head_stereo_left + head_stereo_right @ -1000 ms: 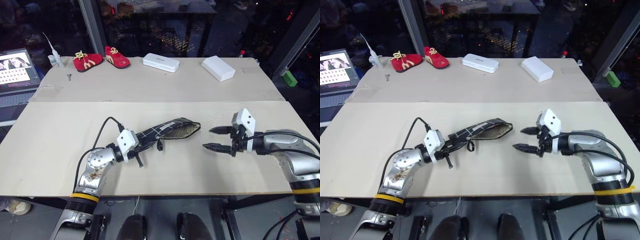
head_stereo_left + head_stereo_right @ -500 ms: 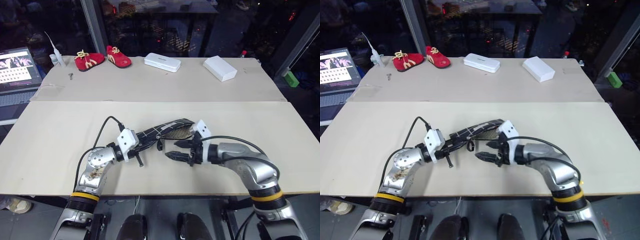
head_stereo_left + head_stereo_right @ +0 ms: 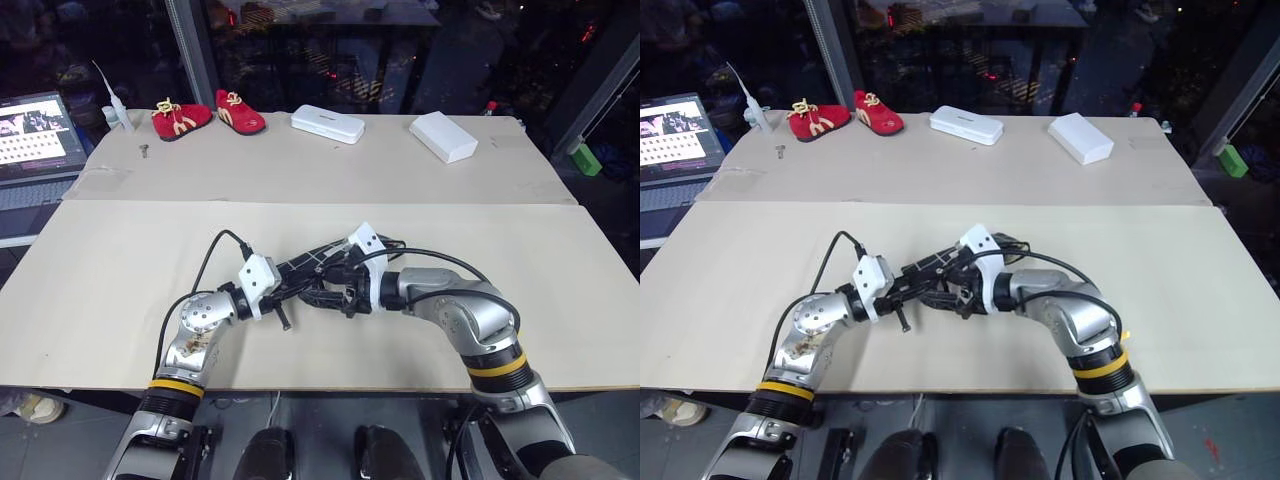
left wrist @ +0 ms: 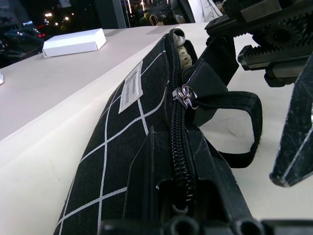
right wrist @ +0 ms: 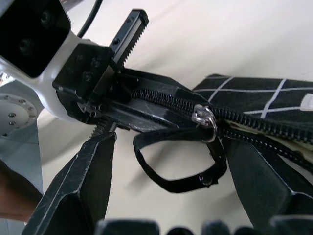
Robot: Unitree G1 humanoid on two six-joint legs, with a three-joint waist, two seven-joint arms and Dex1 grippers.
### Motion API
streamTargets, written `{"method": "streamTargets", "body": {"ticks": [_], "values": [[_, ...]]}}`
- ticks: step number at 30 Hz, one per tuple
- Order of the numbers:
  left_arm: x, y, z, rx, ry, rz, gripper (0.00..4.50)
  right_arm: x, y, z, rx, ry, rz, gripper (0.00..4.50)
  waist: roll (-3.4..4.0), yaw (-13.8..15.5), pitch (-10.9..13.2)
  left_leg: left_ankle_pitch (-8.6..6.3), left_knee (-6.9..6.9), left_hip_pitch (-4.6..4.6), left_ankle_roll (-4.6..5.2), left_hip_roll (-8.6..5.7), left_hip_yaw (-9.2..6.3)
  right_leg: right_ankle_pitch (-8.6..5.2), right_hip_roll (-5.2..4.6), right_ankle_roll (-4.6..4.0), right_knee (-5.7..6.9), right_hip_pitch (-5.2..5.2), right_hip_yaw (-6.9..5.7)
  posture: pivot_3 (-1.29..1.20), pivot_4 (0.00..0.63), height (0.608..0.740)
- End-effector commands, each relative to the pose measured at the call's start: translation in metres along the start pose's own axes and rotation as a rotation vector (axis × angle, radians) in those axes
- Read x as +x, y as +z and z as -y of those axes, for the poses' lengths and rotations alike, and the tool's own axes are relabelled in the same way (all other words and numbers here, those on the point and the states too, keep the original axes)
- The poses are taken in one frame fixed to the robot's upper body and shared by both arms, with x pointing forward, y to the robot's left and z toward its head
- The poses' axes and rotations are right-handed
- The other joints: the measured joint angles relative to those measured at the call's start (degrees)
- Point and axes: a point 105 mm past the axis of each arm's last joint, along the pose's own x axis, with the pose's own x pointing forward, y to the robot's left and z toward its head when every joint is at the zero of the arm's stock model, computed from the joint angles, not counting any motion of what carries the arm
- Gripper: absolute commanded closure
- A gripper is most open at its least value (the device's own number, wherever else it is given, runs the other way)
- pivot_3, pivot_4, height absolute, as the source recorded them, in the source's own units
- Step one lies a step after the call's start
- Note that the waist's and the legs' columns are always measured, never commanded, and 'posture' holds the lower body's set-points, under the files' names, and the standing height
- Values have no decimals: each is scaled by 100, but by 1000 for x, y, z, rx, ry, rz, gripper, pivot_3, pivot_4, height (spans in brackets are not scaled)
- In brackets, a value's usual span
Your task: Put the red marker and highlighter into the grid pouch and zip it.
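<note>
The grid pouch (image 3: 318, 271) lies near the centre of the near table (image 3: 120, 250), long axis running left-near to right-far, held slightly off the surface at its left end. The left gripper (image 3: 283, 296) is clamped shut on that closed end of the pouch, with the zipper (image 4: 177, 142) running out between its 2 fingers. The right gripper (image 5: 161, 161) has its 2 fingers spread wide, one on each side of the pull loop (image 5: 182, 164), and grips nothing.

Handling properties (judged from appearance):
1. The pouch is thin fabric: light and soft, but stiff enough to keep its shape. It stays stretched out when held at one end, so the clamp at the closed end serves as the anchor against zipper drag.
2. The zipper slider (image 5: 206, 117) is small metal and sits a short way along the track from the left gripper; beyond it the mouth stands open, showing pale lining (image 4: 184, 55).
3. The pull loop is a limp black strap hanging from the slider. It gives the widest target and will not slip if pinched flat across its band.

Recommended hold: close the right gripper on the loop near the slider, then pull along the zipper line, away from the left gripper, keeping the fabric taut.

The red marker and highlighter cannot be identified inside the pouch.
</note>
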Motion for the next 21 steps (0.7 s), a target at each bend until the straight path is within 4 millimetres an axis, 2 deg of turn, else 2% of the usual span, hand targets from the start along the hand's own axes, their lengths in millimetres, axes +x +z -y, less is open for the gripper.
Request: {"method": "streamTargets", "body": {"ticks": [1, 9, 15, 19, 21], "values": [[3, 9, -1, 25, -4, 34, 4500, 0, 8, 1, -44, -13, 15, 1724, 0, -3, 0, 0, 0, 0, 0, 0, 0, 0, 0, 0, 0, 0, 0, 0, 150, 740], [2, 10, -2, 29, -2, 33, 4500, -5, 10, 5, -64, -23, 17, 4422, 0, -11, 0, 0, 0, -1, 0, 0, 0, 0, 0, 0, 0, 0, 0, 0, 150, 740], [2, 10, -4, 32, 1, 33, 4500, -22, 12, 10, -95, -41, 16, 4477, 0, -10, 0, 0, 0, -1, 0, 1, 0, 0, -1, 0, -1, 0, 0, 0, 150, 740], [1, 10, -4, 31, 4, 33, 4500, -44, 16, 23, -122, -130, 4, 4477, 0, -6, 0, 0, 0, -2, 0, 1, -1, 0, -1, 0, -2, -1, 0, 0, 150, 740], [0, 10, -3, 30, 5, 32, 4500, -63, 13, 29, -130, -162, -16, 4477, 0, 12, 0, 0, 0, -2, 0, 1, -1, 0, -2, 0, -2, -1, 0, 0, 150, 740]]}}
